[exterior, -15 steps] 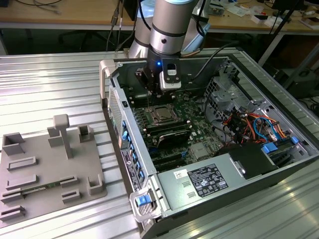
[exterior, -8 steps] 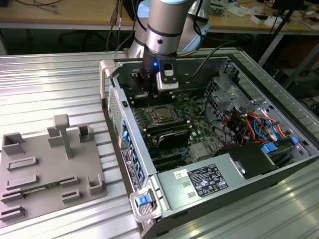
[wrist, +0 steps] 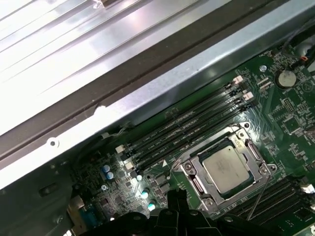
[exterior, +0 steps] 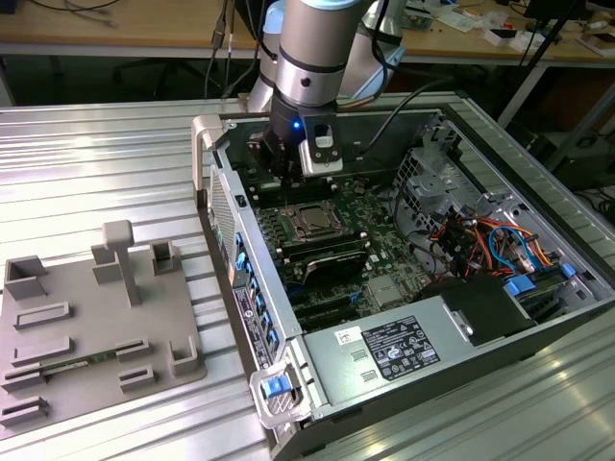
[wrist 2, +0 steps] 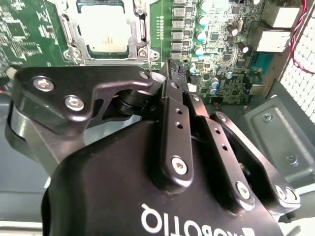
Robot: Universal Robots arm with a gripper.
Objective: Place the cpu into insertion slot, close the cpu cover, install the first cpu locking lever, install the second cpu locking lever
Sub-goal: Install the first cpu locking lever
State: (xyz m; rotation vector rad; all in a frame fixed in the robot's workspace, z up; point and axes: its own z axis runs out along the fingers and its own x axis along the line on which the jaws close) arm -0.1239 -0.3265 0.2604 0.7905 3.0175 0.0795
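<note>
The cpu (wrist: 226,169) lies flat in the insertion slot (exterior: 312,223) on the green motherboard, its silver top showing in both wrist views (wrist 2: 106,27). The cpu cover (wrist: 193,183) is folded down around it as a silver frame (wrist 2: 69,29). A thin locking lever (wrist: 259,195) stands loose and slanted at one side of the slot. My gripper (exterior: 288,178) hangs inside the case just beyond the slot, toward the case's rear wall, over small capacitors. Its black fingers (wrist 2: 170,81) are pressed together with nothing between them; the gripper (wrist: 172,209) sits close to the slot's corner.
Long black memory slots (wrist: 197,115) run along both sides of the socket. The case's metal wall (wrist: 147,93) rises close by. A grey power supply box (exterior: 384,351) and a bundle of cables (exterior: 490,240) fill the exterior view's right. A grey fixture plate (exterior: 86,327) lies outside the case.
</note>
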